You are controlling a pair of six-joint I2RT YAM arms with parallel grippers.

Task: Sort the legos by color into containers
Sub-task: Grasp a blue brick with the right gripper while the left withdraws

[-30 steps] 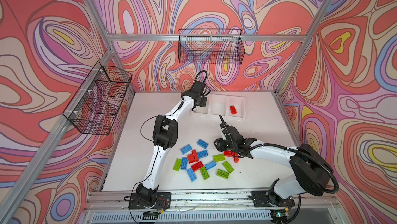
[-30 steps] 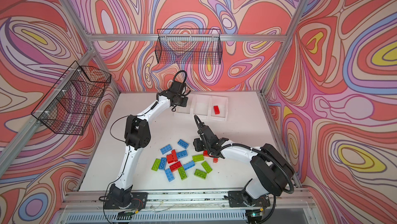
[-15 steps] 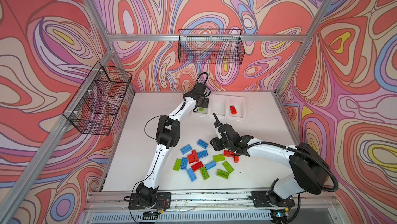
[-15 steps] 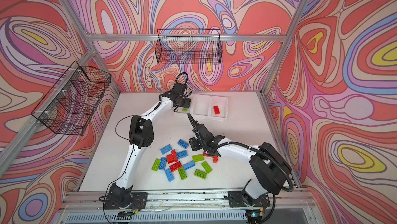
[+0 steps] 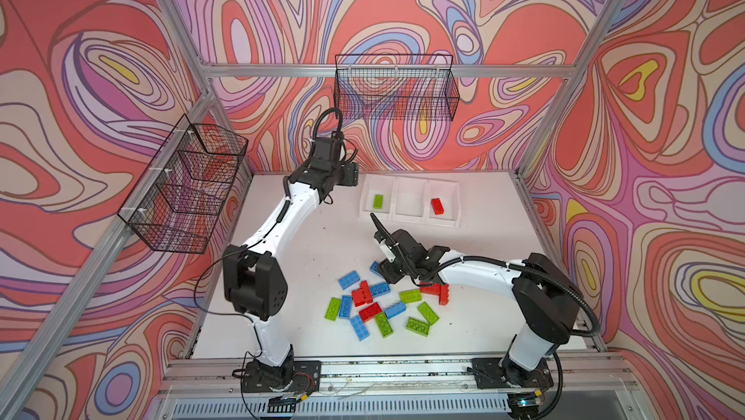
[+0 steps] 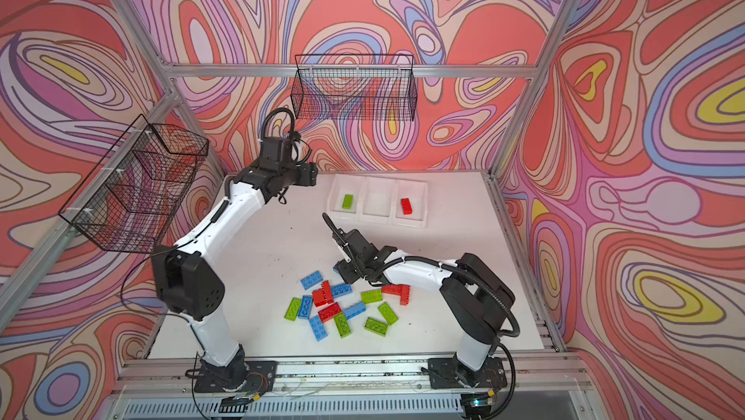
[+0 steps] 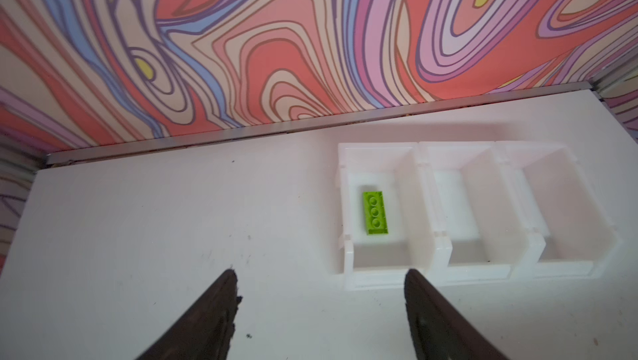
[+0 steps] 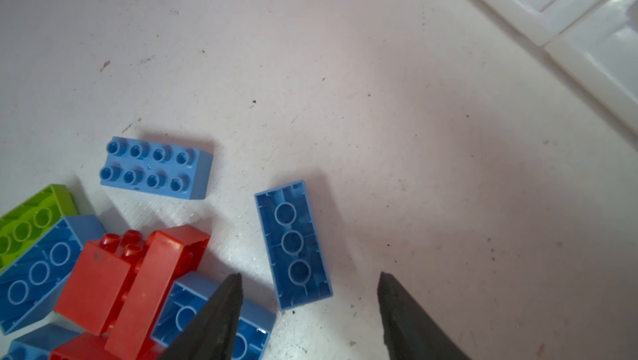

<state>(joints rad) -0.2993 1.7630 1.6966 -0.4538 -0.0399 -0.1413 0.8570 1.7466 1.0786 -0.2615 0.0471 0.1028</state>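
Holding only 1 green brick (image 5: pixel 378 201) and 1 red brick (image 5: pixel 437 206), the containers (image 5: pixel 408 219) leave the pile of legos (image 5: pixel 370 311) before them unsorted, while left gripper (image 7: pixel 321 273) and right gripper (image 8: pixel 309 274) gape empty.

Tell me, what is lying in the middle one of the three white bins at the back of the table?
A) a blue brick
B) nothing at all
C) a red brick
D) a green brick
B: in a top view the middle bin shows only its bare white floor, while the green brick and the red brick lie in its two neighbours.
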